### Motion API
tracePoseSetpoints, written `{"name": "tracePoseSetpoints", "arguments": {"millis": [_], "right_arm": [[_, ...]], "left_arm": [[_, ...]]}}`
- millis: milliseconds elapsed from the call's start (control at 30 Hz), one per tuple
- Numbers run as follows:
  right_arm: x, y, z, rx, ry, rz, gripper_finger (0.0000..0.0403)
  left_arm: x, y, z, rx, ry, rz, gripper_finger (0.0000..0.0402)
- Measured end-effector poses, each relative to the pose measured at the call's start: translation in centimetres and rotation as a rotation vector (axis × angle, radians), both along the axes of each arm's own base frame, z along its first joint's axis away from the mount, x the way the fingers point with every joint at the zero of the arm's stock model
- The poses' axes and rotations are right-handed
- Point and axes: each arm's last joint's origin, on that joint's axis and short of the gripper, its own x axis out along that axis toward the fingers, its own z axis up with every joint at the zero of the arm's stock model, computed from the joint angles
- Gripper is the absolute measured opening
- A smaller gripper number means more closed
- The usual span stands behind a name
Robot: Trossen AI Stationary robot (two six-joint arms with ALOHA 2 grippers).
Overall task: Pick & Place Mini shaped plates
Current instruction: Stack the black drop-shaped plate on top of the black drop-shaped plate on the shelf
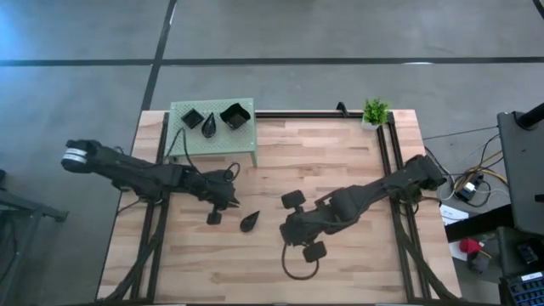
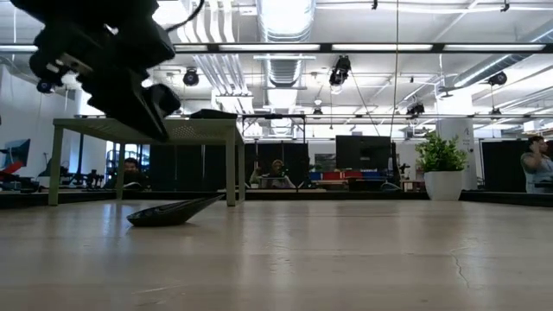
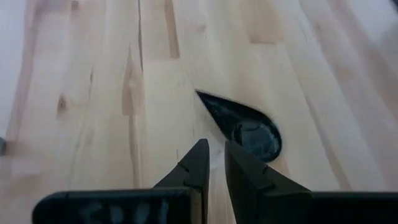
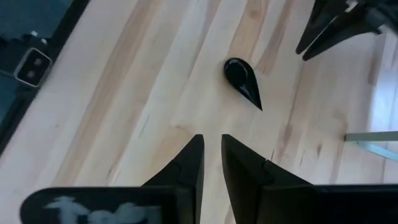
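Observation:
One teardrop-shaped mini plate (image 1: 249, 222) (image 3: 245, 124) (image 4: 244, 79) lies flat on the wooden table, between my two grippers. Three more black mini plates (image 1: 208, 125) rest on top of the green stand (image 1: 242, 140) at the far left. My left gripper (image 1: 233, 204) (image 3: 216, 149) hovers just to the left of the teardrop plate, pointing down at a slant. Its fingers are a narrow gap apart with nothing between them. My right gripper (image 1: 287, 228) (image 4: 212, 140) hangs to the plate's right, higher up, also narrowly open and empty.
A small potted plant (image 1: 375, 111) stands at the far right corner. Black frame rails (image 1: 387, 161) run along the table's left and right sides and its far edge. A cable loop (image 1: 297, 270) hangs from my right gripper. People sit in the room beyond the table (image 2: 276, 173).

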Motion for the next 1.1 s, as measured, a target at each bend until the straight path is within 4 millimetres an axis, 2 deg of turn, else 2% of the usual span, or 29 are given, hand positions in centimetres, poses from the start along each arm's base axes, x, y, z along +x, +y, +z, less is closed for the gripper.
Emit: {"name": "tracePoseSetpoints", "arguments": {"millis": [233,400,833,1100], "right_arm": [[-0.6,-0.3,0.6,0.001,0.007,-0.01,0.0052],[-0.7,-0.4,0.6,-0.023,0.005,-0.024,0.0052],[-1.1,-0.6,0.3,-0.027,0.054,-0.056,0.0052],[-1.1,-0.6,0.3,-0.029,0.054,-0.053,0.0052]], "left_arm": [[1.1,-0.1,-2.1,0.008,0.083,0.001,0.0044],[2.2,-0.4,-2.9,0.011,0.129,-0.003,0.0044],[5.0,-0.9,-3.7,-0.112,0.201,0.133,0.0044],[6.0,-1.2,-4.6,-0.153,0.252,0.122,0.0044]]}}
